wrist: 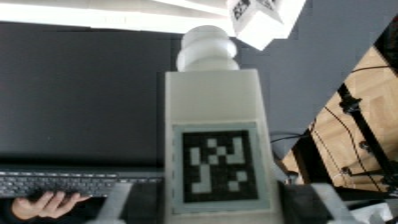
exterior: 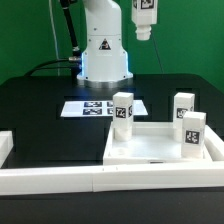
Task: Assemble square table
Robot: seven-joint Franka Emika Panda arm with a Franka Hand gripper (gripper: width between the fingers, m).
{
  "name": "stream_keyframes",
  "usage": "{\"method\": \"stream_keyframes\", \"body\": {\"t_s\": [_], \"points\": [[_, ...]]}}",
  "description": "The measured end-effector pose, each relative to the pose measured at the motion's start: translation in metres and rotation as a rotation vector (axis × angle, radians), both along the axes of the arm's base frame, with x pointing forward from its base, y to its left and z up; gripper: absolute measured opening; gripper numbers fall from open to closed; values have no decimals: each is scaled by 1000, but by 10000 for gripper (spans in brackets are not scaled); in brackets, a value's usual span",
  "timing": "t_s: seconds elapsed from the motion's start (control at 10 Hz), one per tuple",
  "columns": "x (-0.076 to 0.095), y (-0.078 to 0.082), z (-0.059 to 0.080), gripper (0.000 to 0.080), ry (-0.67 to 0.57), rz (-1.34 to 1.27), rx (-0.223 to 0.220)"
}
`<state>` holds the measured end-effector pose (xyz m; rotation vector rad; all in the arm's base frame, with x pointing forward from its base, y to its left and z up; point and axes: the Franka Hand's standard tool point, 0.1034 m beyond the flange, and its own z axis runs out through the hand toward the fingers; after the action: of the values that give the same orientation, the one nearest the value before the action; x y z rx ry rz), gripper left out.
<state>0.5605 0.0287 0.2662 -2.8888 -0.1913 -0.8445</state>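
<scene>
Square table panel (exterior: pixel 150 150) is lying flat on the black table (exterior: pixel 40 110), its raised rim facing up, with three tagged legs standing upright on or at it: one (exterior: pixel 123 110) at about ten o'clock of the panel, one (exterior: pixel 183 106) at about one o'clock, and one (exterior: pixel 193 129) at about four o'clock. The marker board (exterior: pixel 95 107) is lying just beyond the panel, toward eleven o'clock. A white border bar (exterior: pixel 110 180) is running along the panel's near edge. The gripper (exterior: pixel 143 30) is hanging high above the scene, clenching the fourth leg (wrist: pixel 214 140) between its fingers (wrist: pixel 134 205), the leg's rounded peg pointing away from the wrist camera.
</scene>
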Motion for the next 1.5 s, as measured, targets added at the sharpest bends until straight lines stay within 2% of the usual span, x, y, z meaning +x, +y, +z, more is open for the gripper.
{"method": "stream_keyframes", "body": {"t_s": [0.2,0.4,0.5,0.9,1.1,1.2,1.3,1.5], "points": [[0,6,5,288,-6,11,7],[0,-3,-8,288,16,10,-20],[-1,-3,-11,288,20,9,-20],[-2,-4,-10,288,25,26,-20],[-15,-13,9,288,65,108,60],[-16,-17,8,288,67,147,67],[-14,-21,-3,288,82,149,68],[-13,-31,-7,288,80,159,47]]}}
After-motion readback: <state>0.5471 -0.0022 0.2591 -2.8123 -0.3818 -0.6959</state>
